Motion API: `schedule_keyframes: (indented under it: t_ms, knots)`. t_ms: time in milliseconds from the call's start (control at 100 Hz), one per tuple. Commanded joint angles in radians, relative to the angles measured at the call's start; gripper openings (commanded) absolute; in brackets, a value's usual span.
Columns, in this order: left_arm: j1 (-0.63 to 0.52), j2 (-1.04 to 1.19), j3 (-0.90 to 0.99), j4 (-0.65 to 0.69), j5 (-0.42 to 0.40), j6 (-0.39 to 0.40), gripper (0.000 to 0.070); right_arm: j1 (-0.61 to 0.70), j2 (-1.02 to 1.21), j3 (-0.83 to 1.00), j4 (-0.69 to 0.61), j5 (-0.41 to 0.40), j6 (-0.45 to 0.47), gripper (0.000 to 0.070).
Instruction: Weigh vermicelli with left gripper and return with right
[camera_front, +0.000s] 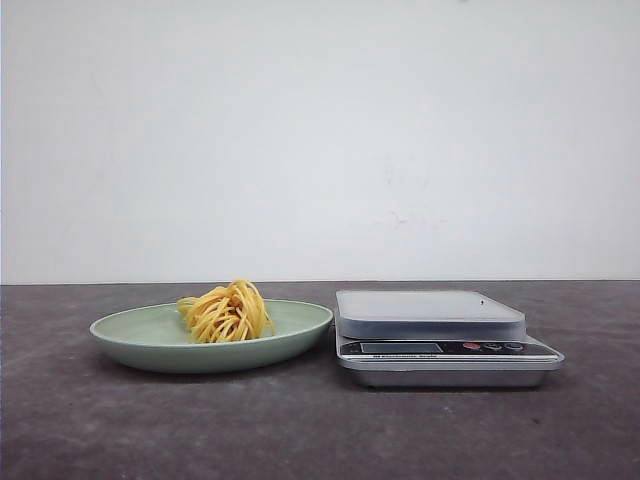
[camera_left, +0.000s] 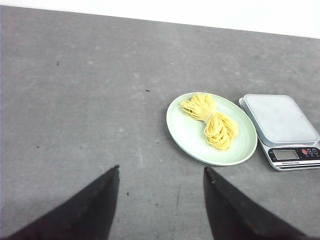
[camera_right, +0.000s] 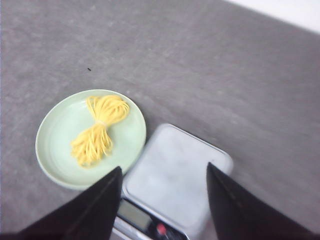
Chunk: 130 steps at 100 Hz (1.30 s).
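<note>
The vermicelli (camera_front: 227, 312) is a small yellow nest lying on a pale green plate (camera_front: 140, 335), left of a silver kitchen scale (camera_front: 430, 312) with a bare platform. Neither gripper shows in the front view. In the left wrist view my left gripper (camera_left: 161, 170) is open and empty, well above the table, short of the plate (camera_left: 187, 135) and vermicelli (camera_left: 212, 122); the scale (camera_left: 280, 120) lies beyond. In the right wrist view my right gripper (camera_right: 164, 167) is open and empty, high over the scale (camera_right: 175, 175), with the plate (camera_right: 55, 135) and vermicelli (camera_right: 97, 130) beside it.
The dark grey table (camera_front: 100, 430) carries only the plate and scale. A white wall (camera_front: 320, 140) stands behind. The scale's display and buttons (camera_front: 440, 347) face the front.
</note>
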Motion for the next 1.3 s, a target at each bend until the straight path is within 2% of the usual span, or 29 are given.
schedule_keyframes:
  t_ms: [0,110,240,370,540,680,800,960,1090,1140,1180,1230,1270,1290]
  knots:
    - [-0.004,0.004,0.009,0.010,-0.003,0.000,0.0310,0.017,-0.074,0.022,-0.044,0.053,-0.017,0.0332]
    - [-0.004,0.004,0.009,0.011,-0.003,0.000,0.0310,0.039,-0.211,0.021,-0.144,0.150,-0.011,0.0332]
    - [-0.004,0.004,0.009,0.015,-0.003,0.000,0.0310,0.058,-0.348,0.021,-0.280,0.224,0.037,0.0332]
    - [-0.004,0.004,0.009,0.038,-0.003,0.001,0.0310,0.060,-0.482,0.018,-0.386,0.258,0.093,0.0332]
    - [-0.004,0.004,0.008,0.082,-0.003,0.000,0.0310,0.051,-0.662,-0.047,-0.397,0.282,0.131,0.0331]
    - [-0.004,0.004,0.006,0.089,-0.003,0.000,0.0310,0.026,-0.772,-0.171,-0.393,0.260,0.163,0.0331]
    - [-0.004,0.004,-0.008,0.090,-0.003,0.000,0.0310,-0.004,-0.836,-0.315,-0.351,0.186,0.171,0.0332]
    - [-0.004,0.004,-0.054,0.094,-0.002,-0.004,0.0310,-0.043,-0.912,-0.531,-0.146,0.035,0.170,0.0332]
    - [-0.004,0.004,-0.097,0.117,-0.002,-0.004,0.0310,-0.049,-0.933,-0.676,0.018,0.010,0.169,0.0328]
    - [-0.004,0.004,-0.106,0.130,-0.003,-0.004,0.0305,-0.049,-0.933,-0.715,0.071,0.010,0.167,0.0292]
    - [-0.004,0.004,-0.110,0.143,-0.003,-0.003,0.0283,-0.049,-0.933,-0.740,0.112,0.010,0.168,0.0231]
    - [-0.004,0.004,-0.111,0.163,-0.003,-0.002,0.0195,-0.049,-0.933,-0.766,0.164,0.009,0.168,0.0124]
    - [-0.004,0.004,-0.111,0.183,-0.003,0.003,0.0103,-0.049,-0.932,-0.780,0.198,0.009,0.168,0.0001]
    - [-0.004,0.004,-0.111,0.195,-0.003,0.006,0.0038,-0.049,-0.932,-0.785,0.210,0.010,0.168,0.0000]
